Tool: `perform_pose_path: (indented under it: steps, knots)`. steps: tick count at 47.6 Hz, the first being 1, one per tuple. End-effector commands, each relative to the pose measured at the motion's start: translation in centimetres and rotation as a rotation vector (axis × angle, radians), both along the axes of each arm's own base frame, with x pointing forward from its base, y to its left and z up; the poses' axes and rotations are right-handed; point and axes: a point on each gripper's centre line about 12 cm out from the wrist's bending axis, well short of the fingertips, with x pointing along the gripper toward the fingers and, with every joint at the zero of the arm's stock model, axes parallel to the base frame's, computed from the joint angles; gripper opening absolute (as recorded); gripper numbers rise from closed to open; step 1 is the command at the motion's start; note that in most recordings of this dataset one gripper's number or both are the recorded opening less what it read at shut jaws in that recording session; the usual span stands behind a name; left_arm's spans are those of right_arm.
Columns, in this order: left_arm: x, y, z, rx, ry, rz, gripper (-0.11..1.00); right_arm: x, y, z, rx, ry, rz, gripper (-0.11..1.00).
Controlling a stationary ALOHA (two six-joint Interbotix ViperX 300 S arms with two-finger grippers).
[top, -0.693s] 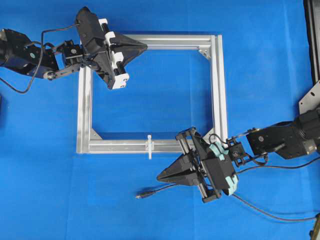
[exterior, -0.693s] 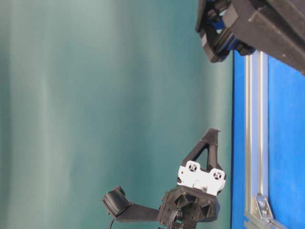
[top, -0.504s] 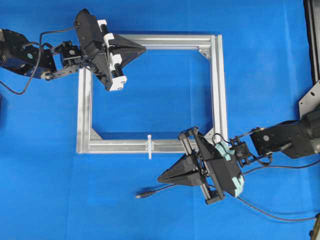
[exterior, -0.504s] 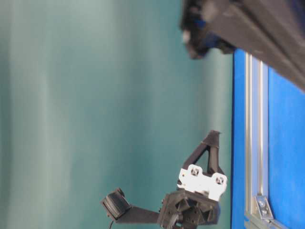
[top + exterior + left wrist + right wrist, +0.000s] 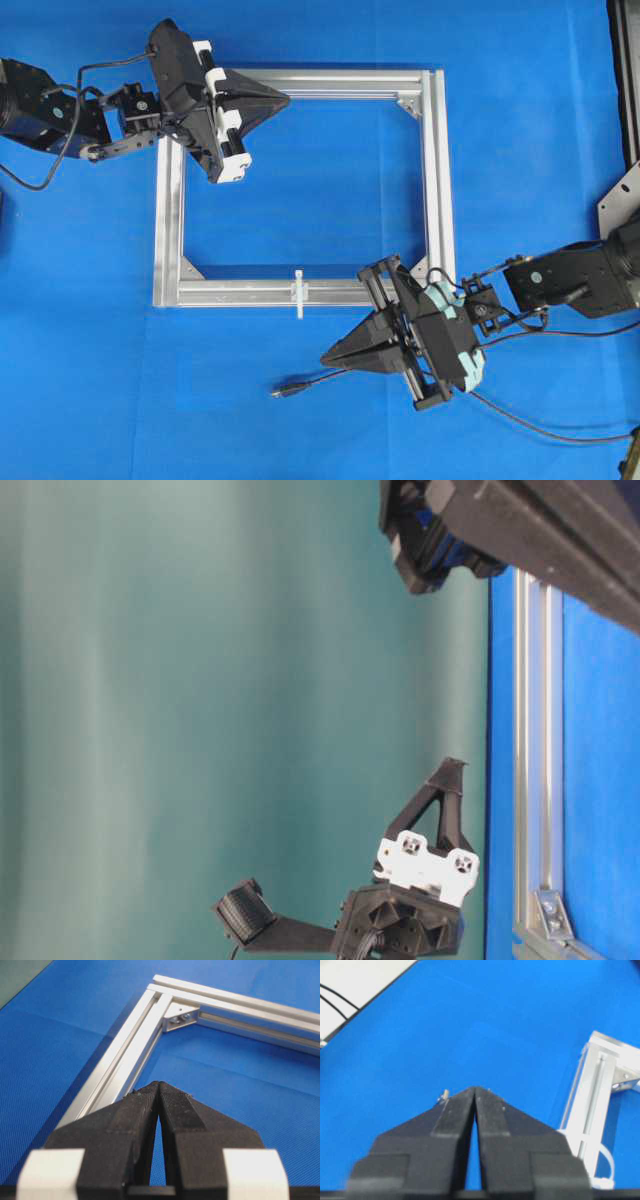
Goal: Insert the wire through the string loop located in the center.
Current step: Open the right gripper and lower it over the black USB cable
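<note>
From overhead, a square silver frame (image 5: 300,185) lies on the blue desk (image 5: 520,130), with bare blue inside it and a narrow margin above and wider ones below and to the right. The left pincer (image 5: 284,98) hangs over the frame's top rail near its left corner, tips pressed together and holding nothing. The string loop (image 5: 298,293) sits on the middle of the bottom rail. The right pincer (image 5: 326,356) is below that rail, outside the frame, tips together; the wire (image 5: 520,425) trails along the desk beneath it, its plug (image 5: 284,390) lying free, apart from the tips and well apart from the loop. At table level, only the frame's edge and parts of both arms show against a green backdrop. The left wrist view shows its pincer (image 5: 158,1085) closed above the rail, a corner bracket (image 5: 180,1016) ahead. The right wrist view shows its pincer (image 5: 474,1091) closed, the plug's tip (image 5: 443,1094) just beside it, the loop (image 5: 600,1165) at lower right. No writing is legible.
</note>
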Motion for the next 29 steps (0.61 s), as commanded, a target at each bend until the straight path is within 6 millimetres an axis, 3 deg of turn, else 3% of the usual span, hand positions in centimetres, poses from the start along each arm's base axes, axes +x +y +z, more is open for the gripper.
perform_pose_path:
  steps: [1,5,13,15,22,29]
  knots:
    - [0.30,-0.07,1.48,0.017,-0.043,-0.007,0.00,0.18,0.35,1.30,0.011,-0.029,0.006,0.08]
    - [0.28,0.00,1.48,0.016,-0.043,-0.004,0.00,0.16,0.58,1.23,0.009,-0.021,0.011,0.27]
    - [0.34,-0.05,1.53,0.016,-0.045,-0.006,0.00,0.18,0.75,1.17,0.005,-0.009,0.014,0.78]
    - [0.32,0.01,1.53,0.016,-0.045,-0.004,0.00,0.18,0.75,1.16,0.005,-0.008,0.014,0.85]
    - [0.32,0.01,1.53,0.016,-0.045,-0.004,0.00,0.19,0.71,1.14,0.007,-0.006,0.010,0.76]
    - [0.28,0.00,1.48,0.016,-0.043,-0.004,0.00,0.23,0.70,0.80,0.009,0.021,-0.002,0.77]
